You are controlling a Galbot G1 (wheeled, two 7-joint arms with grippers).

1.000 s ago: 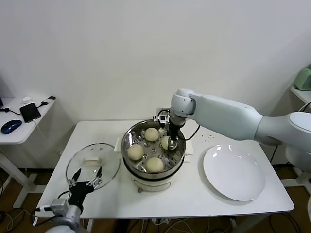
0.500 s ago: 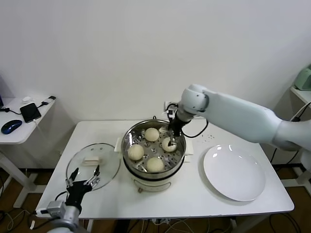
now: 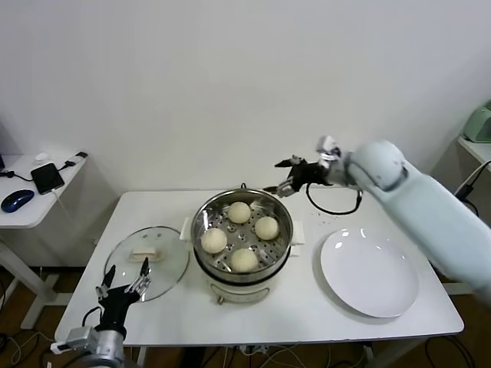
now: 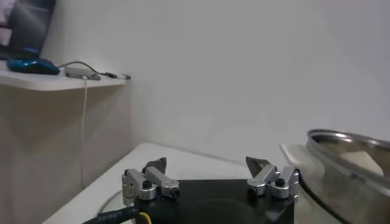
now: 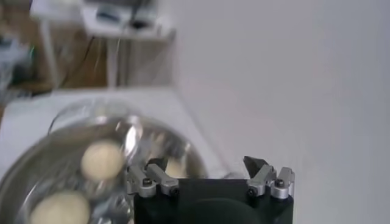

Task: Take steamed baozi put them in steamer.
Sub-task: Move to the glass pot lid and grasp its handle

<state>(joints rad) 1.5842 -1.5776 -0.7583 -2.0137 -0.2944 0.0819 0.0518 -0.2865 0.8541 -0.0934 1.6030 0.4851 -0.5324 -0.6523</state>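
Several cream-white baozi rest on the perforated tray inside the shiny steamer at the table's middle; one lies near the right rim. My right gripper hovers above and behind the steamer's right rim, open and empty. In the right wrist view its fingers spread wide over the steamer, with two baozi showing below. My left gripper is open and idle at the table's front left edge, beside the glass lid. In the left wrist view its jaws hold nothing, and the steamer's rim shows to one side.
A flat glass lid lies left of the steamer. A large white plate sits bare at the right. A side table at the far left carries a phone and a blue mouse.
My right gripper let go of a baozi on the right side of the tray, rose out of the steamer and swung up and to the right. The left gripper rose slightly.
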